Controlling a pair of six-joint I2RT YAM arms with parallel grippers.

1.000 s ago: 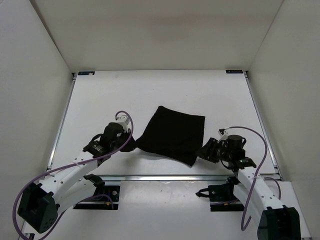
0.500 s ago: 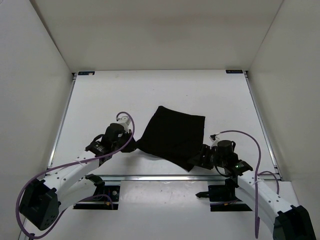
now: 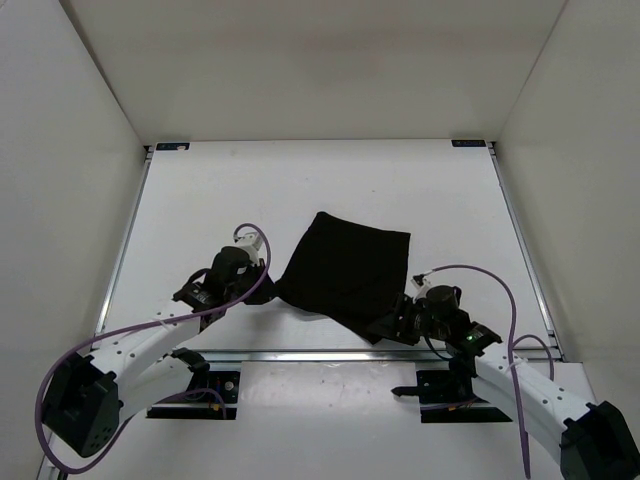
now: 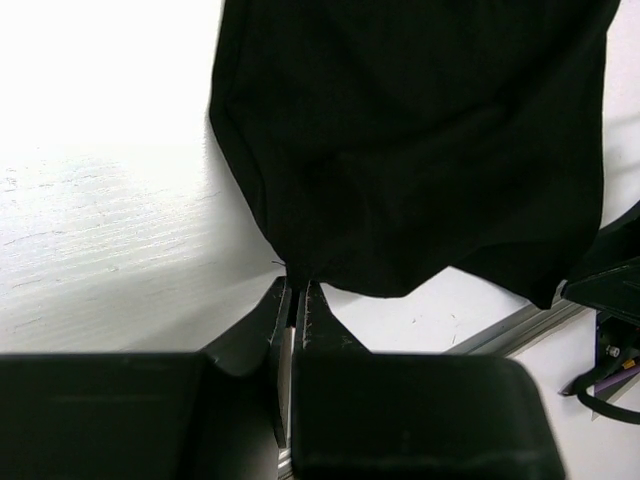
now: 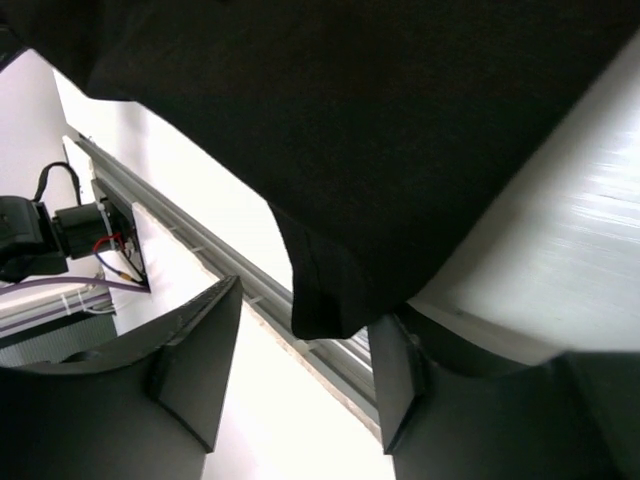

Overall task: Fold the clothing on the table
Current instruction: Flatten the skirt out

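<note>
The left gripper (image 4: 297, 288) is pressed closed at the near-left hem of the clothing (image 3: 345, 270); a real pinch cannot be confirmed. The right gripper (image 5: 305, 322) is parted, straddling the near-right corner. The plain black, nearly square garment lies slightly skewed mid-table (image 3: 300, 180), with no clear long axis and no labels or writing.

Black garment (image 3: 345, 272) lies on white surface (image 3: 330, 180), roughly square, rotated, nr the near edge at ctr. L end effector (image 3: 263, 288) meets its near-left corner; R end effector (image 3: 395, 322) sits at its near-right corner. L jaws nearly shut; R jaws part open. Purple cables (image 3: 470, 267) loop above both wrists.
</note>
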